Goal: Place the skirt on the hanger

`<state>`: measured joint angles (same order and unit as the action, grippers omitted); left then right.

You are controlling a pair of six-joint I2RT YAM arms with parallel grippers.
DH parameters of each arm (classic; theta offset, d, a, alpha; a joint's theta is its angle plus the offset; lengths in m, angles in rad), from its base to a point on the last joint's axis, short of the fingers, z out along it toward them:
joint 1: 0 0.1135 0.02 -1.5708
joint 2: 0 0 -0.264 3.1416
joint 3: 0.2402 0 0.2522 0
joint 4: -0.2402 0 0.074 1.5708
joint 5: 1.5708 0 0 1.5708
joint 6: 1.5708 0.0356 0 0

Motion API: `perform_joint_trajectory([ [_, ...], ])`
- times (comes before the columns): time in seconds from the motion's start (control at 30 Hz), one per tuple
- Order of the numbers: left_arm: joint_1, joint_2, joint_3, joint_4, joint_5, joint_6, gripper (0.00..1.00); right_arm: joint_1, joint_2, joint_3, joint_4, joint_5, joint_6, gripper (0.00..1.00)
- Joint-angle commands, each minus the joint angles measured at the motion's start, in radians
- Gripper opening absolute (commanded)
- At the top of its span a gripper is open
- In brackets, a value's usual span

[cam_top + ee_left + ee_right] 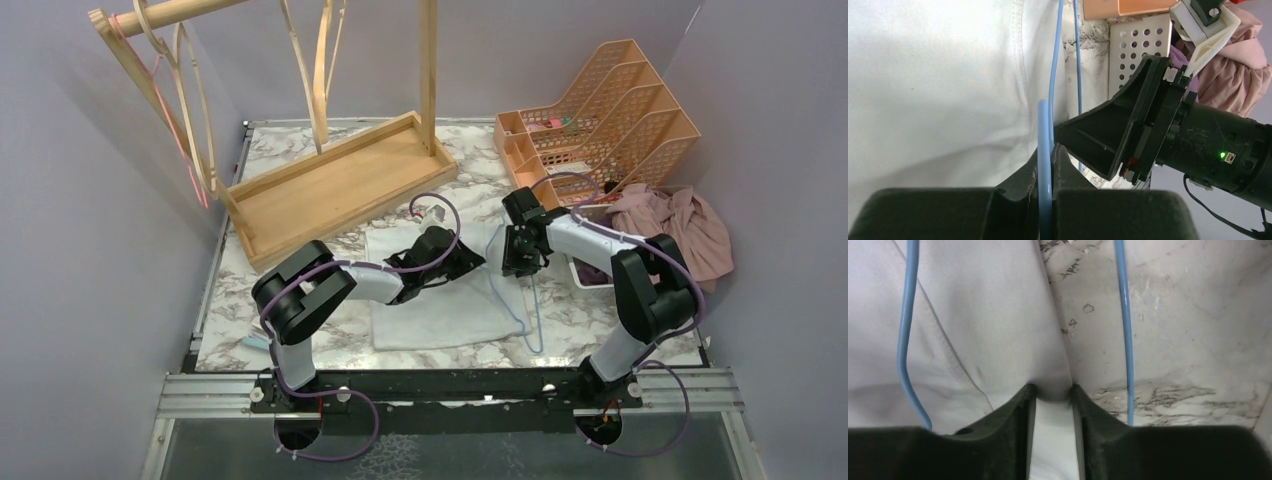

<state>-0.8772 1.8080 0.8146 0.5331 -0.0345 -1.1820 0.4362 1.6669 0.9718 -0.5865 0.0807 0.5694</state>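
Note:
The white skirt point(440, 300) lies flat on the marble table point(620, 320) between the arms. A thin blue wire hanger point(530, 310) rests across its right edge. My left gripper point(478, 262) is shut on the hanger; in the left wrist view the blue wire point(1050, 115) runs straight up out of the closed jaws point(1047, 147) over the skirt point(948, 75). My right gripper point(520, 265) sits just to the right, at the skirt's edge. In the right wrist view its jaws point(1054, 387) are still open, closing over the skirt's edge, with hanger wire point(905, 315) on both sides.
A wooden rack with a tray base point(340, 185) and wooden hangers point(190, 90) stands at the back left. An orange file organiser point(600, 110) stands at the back right, with a pink garment point(670, 225) and a white perforated basket point(585, 270) beside my right arm.

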Motion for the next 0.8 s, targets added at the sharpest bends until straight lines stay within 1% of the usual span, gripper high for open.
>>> perform_joint_trajectory([
  [0.0, -0.005, 0.0, -0.021, -0.004, -0.039, 0.055, 0.0, -0.007, 0.082, -0.027, 0.025, -0.031, -0.003, 0.29],
  [0.13, -0.004, -0.005, -0.033, -0.005, -0.042, 0.065, 0.0, -0.007, 0.071, -0.012, 0.007, -0.021, -0.006, 0.03],
  [0.17, -0.004, -0.008, -0.034, -0.006, -0.041, 0.067, 0.0, -0.007, 0.063, -0.006, 0.001, -0.019, -0.005, 0.01],
  [0.37, -0.003, -0.034, -0.043, -0.042, -0.036, 0.082, 0.0, -0.007, 0.004, 0.069, -0.088, -0.006, 0.006, 0.01],
  [0.53, -0.002, -0.065, -0.039, -0.139, -0.066, 0.1, 0.0, -0.007, -0.056, 0.123, -0.184, 0.032, 0.021, 0.01],
  [0.77, 0.005, -0.091, -0.007, -0.303, -0.094, 0.136, 0.0, -0.007, -0.1, 0.106, -0.233, 0.11, 0.04, 0.01],
])
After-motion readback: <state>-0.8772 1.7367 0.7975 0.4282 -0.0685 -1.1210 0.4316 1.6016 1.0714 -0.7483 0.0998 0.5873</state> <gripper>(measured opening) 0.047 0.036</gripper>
